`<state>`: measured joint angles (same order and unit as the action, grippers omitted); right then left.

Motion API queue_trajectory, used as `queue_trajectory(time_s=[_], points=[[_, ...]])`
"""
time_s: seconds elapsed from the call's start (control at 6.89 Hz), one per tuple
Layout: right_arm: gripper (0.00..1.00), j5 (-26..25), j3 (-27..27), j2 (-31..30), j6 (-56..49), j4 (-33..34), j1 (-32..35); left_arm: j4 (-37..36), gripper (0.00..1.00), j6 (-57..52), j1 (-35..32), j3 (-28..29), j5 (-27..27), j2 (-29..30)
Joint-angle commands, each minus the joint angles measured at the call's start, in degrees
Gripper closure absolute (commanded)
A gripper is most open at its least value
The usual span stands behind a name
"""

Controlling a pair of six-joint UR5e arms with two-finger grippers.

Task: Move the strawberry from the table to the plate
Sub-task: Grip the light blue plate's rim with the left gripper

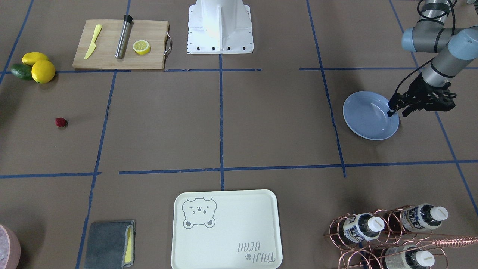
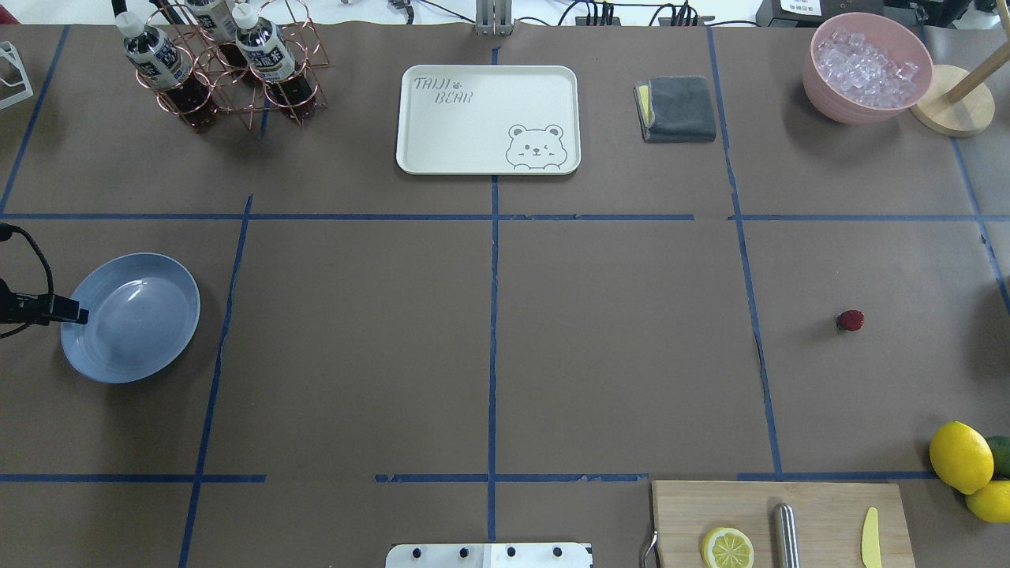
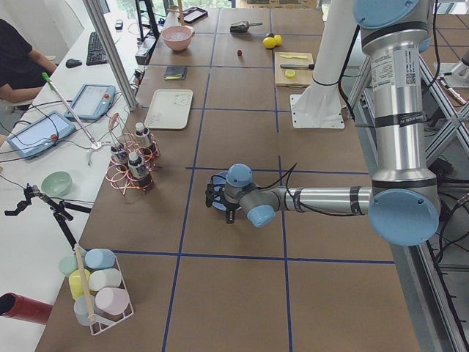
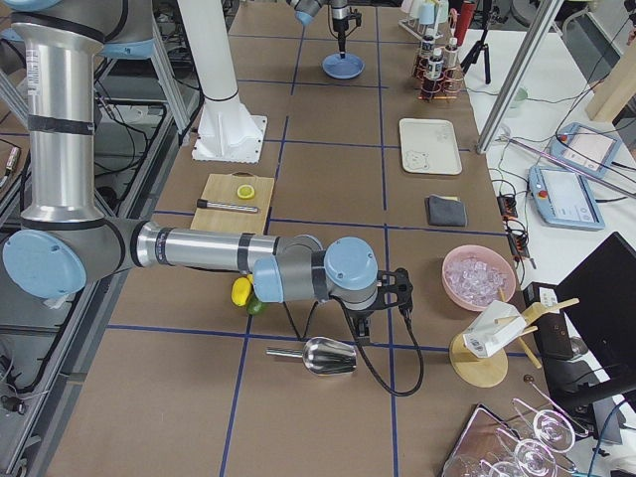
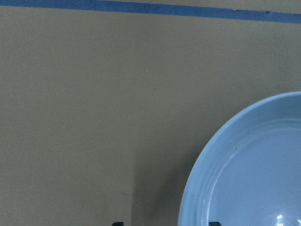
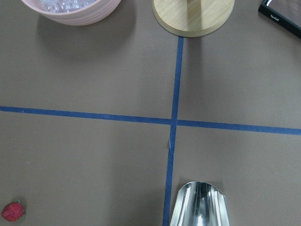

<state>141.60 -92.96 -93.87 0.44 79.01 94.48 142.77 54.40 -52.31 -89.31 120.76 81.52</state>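
The strawberry (image 1: 61,122) is a tiny dark red berry lying alone on the brown table (image 1: 261,123); it also shows in the overhead view (image 2: 850,320) and at the bottom left of the right wrist view (image 6: 12,211). The light blue plate (image 1: 364,123) sits far across the table (image 2: 150,331), holding nothing. My left gripper (image 1: 396,111) hovers over the plate's rim (image 5: 197,179), open, with both fingertips just showing apart at the wrist view's lower edge. My right gripper (image 4: 362,313) hangs near the metal scoop, some way from the strawberry; it is open.
A wooden cutting board (image 1: 119,45) carries a yellow knife, a steel cylinder and a half lemon. Lemons (image 1: 43,71) and a green fruit lie beside it. A bear tray (image 1: 226,229), grey cloth (image 1: 108,244), bottle rack (image 1: 388,235) and pink ice bowl (image 2: 868,67) line the far edge; a metal scoop lies apart.
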Motion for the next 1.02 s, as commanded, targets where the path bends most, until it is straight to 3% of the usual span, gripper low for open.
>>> queue_trajectory(time_s=[0.0, 0.15, 0.29, 0.73, 0.87], points=[[0.0, 0.1, 0.0, 0.0, 0.0, 0.0, 0.0, 0.0, 0.57, 0.6, 0.9, 0.7, 0.0, 0.9], [0.0, 0.2, 0.0, 0.0, 0.0, 0.0, 0.0, 0.0, 0.83, 0.6, 1.0, 0.7, 0.0, 0.9], [0.0, 0.0, 0.0, 0.0, 0.0, 0.0, 0.0, 0.0, 1.0, 0.4, 1.0, 0.3, 0.0, 0.8], [0.0, 0.1, 0.0, 0.0, 0.0, 0.0, 0.0, -0.8, 1.0, 0.0, 0.5, -4.0, 0.9, -0.8], [0.0, 0.0, 0.0, 0.0, 0.1, 0.1, -0.1, -4.3, 1.0, 0.0, 0.1, -5.9, 3.7, -0.5]])
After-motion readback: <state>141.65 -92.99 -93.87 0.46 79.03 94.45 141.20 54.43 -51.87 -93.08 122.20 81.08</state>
